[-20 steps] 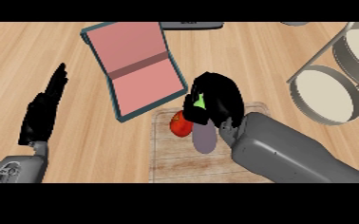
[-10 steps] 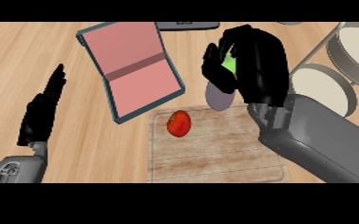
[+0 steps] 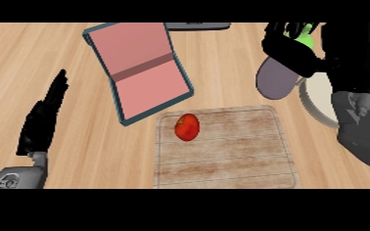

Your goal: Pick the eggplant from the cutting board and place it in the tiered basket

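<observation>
My right hand [image 3: 303,51] is at the upper right, its fingers curled round the eggplant [image 3: 278,78]. The eggplant is purple with a green stem end [image 3: 309,33] and hangs tilted above the counter, right of the cutting board. The wooden cutting board [image 3: 239,161] lies low in the middle with a red tomato [image 3: 187,127] on its upper left part. A pale round tier of the basket [image 3: 312,103] shows at the right edge, partly hidden by my right forearm. My left hand [image 3: 45,115] rests open at the left edge.
An open pink book with a teal cover [image 3: 142,68] lies tilted, up and left of the board. A dark flat object [image 3: 196,25] sits at the top edge. My grey right forearm [image 3: 354,122] covers the right edge.
My right hand has carried the eggplant up off the board and to the right, toward the basket. The tomato and my left hand have stayed put.
</observation>
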You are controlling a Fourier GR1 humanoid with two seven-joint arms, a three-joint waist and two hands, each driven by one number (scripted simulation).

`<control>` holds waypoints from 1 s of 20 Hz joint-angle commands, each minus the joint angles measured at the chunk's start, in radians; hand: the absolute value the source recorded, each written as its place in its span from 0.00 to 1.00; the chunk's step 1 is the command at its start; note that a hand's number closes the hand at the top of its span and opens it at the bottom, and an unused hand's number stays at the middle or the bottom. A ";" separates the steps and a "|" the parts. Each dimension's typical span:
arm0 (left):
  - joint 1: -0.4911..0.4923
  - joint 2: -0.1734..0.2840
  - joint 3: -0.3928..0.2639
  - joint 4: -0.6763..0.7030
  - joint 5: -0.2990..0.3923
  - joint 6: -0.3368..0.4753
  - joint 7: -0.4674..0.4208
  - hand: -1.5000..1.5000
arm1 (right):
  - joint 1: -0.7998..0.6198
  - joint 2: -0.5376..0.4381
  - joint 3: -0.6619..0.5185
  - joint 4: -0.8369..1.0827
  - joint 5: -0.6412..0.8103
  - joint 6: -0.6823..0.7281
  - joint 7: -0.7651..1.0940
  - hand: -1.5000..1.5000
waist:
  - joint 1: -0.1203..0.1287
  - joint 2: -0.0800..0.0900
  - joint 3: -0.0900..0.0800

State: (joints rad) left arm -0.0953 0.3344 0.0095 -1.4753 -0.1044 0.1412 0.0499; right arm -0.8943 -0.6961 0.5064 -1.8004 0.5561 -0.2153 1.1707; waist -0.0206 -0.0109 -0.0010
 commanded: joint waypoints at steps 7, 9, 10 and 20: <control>-0.039 -0.020 0.014 0.046 -0.004 -0.017 -0.016 0.50 | 0.050 -0.111 -0.158 0.045 -0.060 0.194 -0.070 1.00 | 0.016 0.010 0.000; -0.019 0.000 0.022 0.014 0.018 -0.047 -0.002 0.50 | 0.103 -0.153 -0.141 0.114 -0.013 0.176 -0.143 1.00 | 0.022 0.010 0.001; -0.087 -0.017 0.007 0.012 0.006 -0.033 0.041 0.50 | 0.058 -0.157 -0.151 0.184 -0.009 0.197 -0.158 1.00 | 0.024 0.013 0.001; -0.068 -0.028 0.023 0.036 -0.024 -0.026 0.008 0.50 | 0.168 -0.254 -0.242 0.373 0.112 0.218 -0.385 1.00 | 0.024 0.012 0.001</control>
State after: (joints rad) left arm -0.1539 0.2978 0.0184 -1.4316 -0.1276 0.1296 0.0468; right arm -0.7767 -0.9425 0.3113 -1.4905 0.6350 0.0024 0.8764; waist 0.0027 0.0007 -0.0014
